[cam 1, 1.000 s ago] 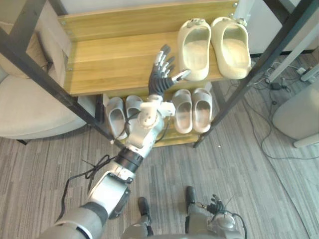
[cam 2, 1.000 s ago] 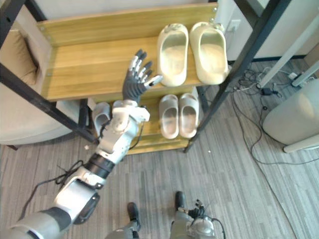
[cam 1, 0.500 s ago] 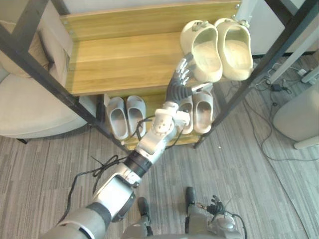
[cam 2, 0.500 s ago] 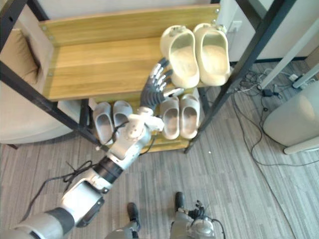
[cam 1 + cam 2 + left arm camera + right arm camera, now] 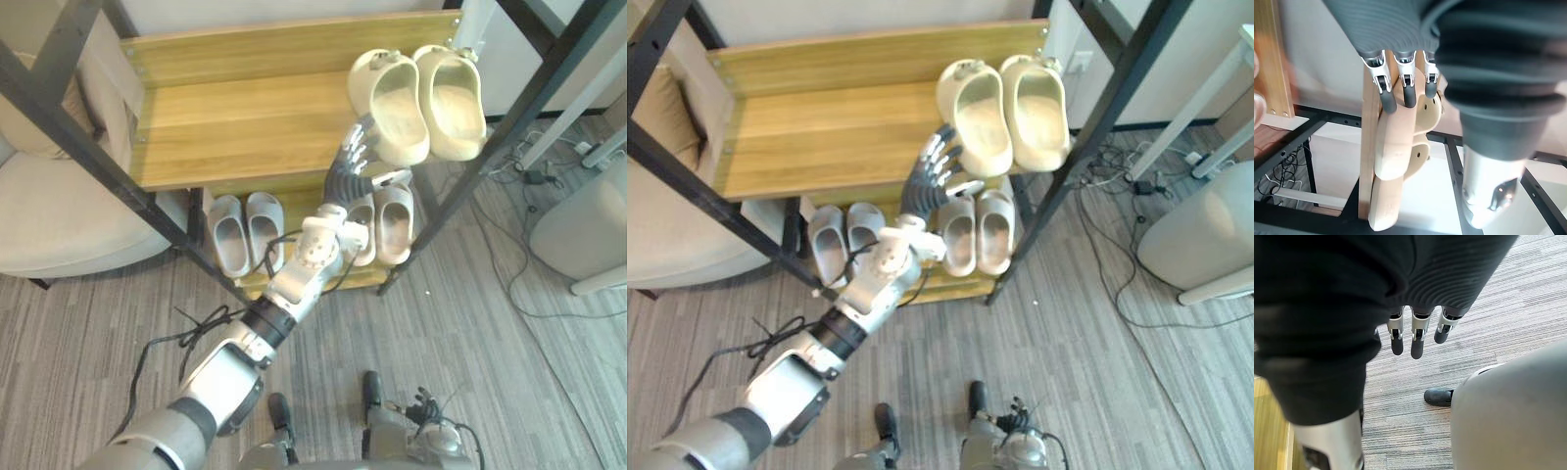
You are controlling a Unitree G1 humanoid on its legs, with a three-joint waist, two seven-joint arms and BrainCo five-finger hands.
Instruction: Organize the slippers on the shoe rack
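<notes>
While my left hand (image 5: 345, 176) touched the nearer chunky cream slipper (image 5: 390, 98) with straight fingers, its twin (image 5: 453, 88) sat just beside it, right end of the shoe rack's (image 5: 235, 127) top shelf; my right hand (image 5: 1417, 340) hung loose.

No writing, number or sign can be read anywhere. The cream slippers (image 5: 397, 103) on the top shelf of the shoe rack (image 5: 235, 127) have small ornaments, and the grey slippers (image 5: 230, 240) below them are too small to tell.
</notes>
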